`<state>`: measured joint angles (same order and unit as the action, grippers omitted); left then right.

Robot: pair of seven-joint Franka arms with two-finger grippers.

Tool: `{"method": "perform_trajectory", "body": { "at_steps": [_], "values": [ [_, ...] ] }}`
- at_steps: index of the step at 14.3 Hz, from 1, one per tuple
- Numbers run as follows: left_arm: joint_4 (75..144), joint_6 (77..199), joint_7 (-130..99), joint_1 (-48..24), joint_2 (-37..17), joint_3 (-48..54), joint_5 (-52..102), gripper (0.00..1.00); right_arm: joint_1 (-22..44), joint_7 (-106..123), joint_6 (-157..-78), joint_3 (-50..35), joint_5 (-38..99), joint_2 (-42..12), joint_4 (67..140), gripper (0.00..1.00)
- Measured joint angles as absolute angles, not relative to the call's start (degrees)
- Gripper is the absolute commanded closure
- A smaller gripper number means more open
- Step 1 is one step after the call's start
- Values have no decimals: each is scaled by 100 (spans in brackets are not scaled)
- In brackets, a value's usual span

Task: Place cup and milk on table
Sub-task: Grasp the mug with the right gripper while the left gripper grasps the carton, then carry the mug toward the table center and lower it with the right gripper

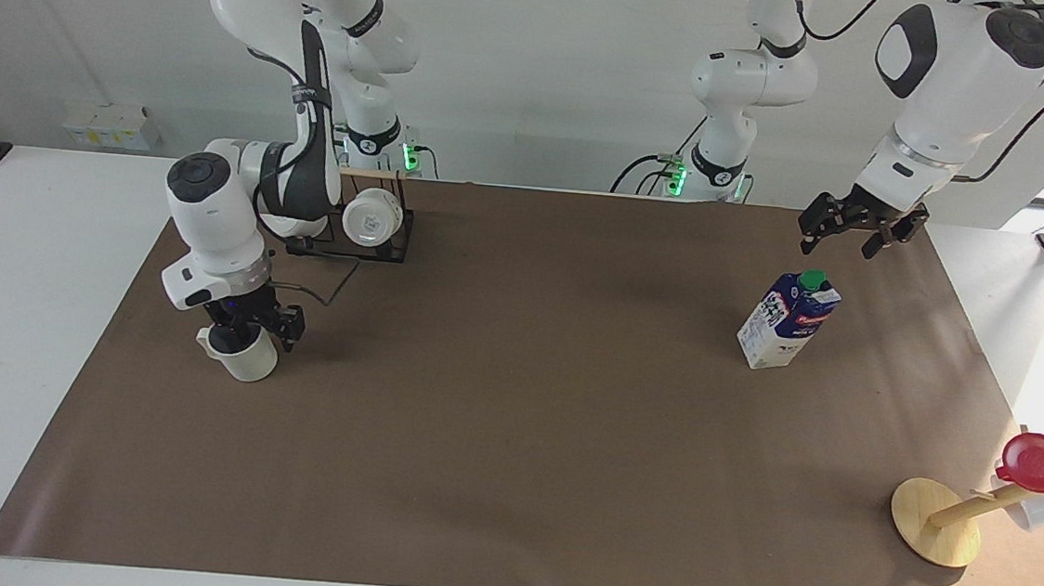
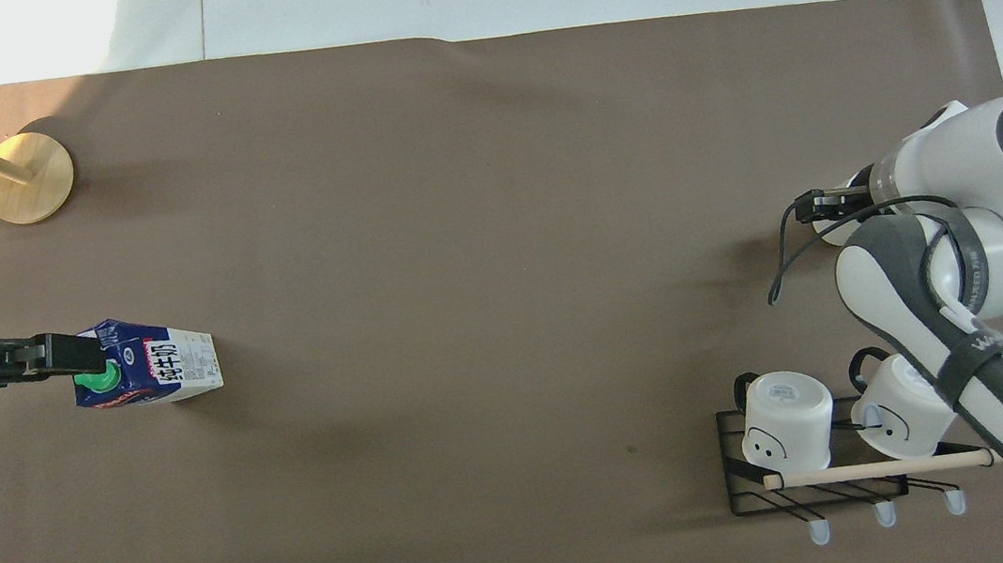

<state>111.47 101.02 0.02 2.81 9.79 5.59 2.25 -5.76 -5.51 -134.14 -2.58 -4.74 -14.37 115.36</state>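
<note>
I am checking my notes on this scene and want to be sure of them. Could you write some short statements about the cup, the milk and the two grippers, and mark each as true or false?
1. The milk stands upright on the brown paper of the table. True.
2. The left gripper is shut on the milk. False: it is open, in the air above the carton.
3. The right gripper is at the cup, one finger inside it. True.
4. The cup hangs on the black rack. False: it stands on the paper, farther from the robots than the rack.
5. The milk's cap is red. False: green.
</note>
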Motion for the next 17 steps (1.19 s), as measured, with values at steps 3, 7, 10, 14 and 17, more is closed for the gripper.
{"method": "perform_trajectory", "body": {
  "at_steps": [3, 7, 10, 14, 17],
  "values": [
    [11409, 10366, 2, 281, 1049, 570, 225, 0, -596, -393, -13440, -257, -475, -1476, 11533, 100],
    [11731, 10793, 2, 281, 1052, 575, 225, 0, -589, -389, -13435, -266, -481, -1473, 11511, 100],
    [11950, 11134, 2, 281, 1048, 576, 225, 0, -441, -389, -13345, -324, -481, -1430, 11347, 100],
    [12296, 11665, 2, 281, 995, 576, 225, 0, 389, -865, -13032, -358, -480, -1385, 10823, 100],
    [12396, 11839, 2, 281, 932, 575, 225, 0, 980, -1484, -12868, -373, -477, -1400, 10577, 100]
  ]
}}
